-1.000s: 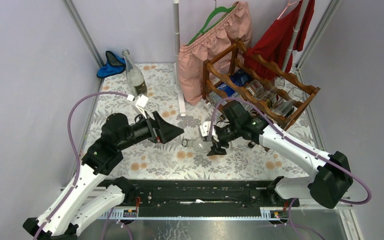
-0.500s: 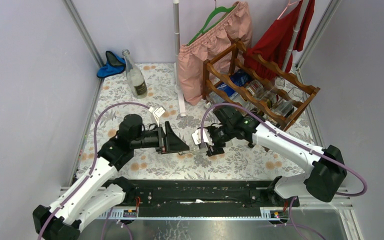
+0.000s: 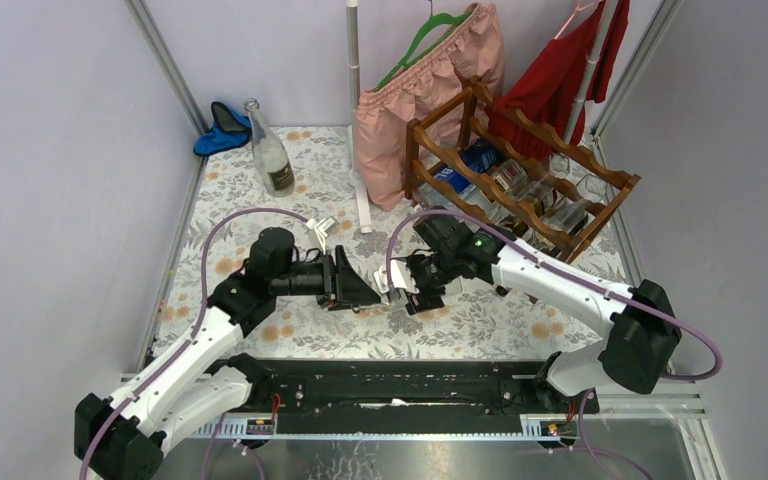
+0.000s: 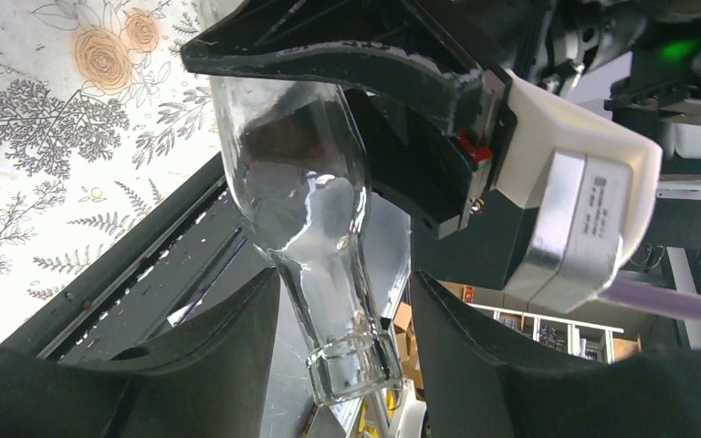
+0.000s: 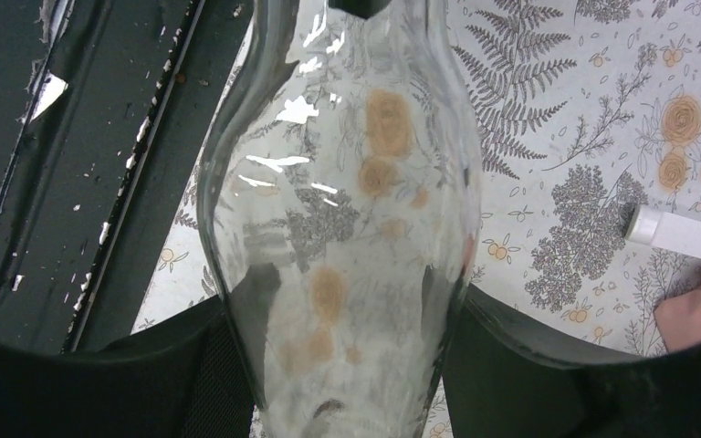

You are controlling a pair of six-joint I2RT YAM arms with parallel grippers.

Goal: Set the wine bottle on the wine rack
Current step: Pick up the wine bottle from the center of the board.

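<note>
Your left end effector (image 4: 344,287) has slid in at mid-frame, narrowing around the wine bottle's (image 5: 347,210) neck, contact unclear; your right end effector (image 5: 347,315) clamps its body.

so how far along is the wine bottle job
Done: the clear bottle is lifted, clamped in the right gripper. In hand: seemingly a handover, with the left gripper flanking its neck, not yet clamped. Left: carrying it to the wine rack and laying it in.
</note>
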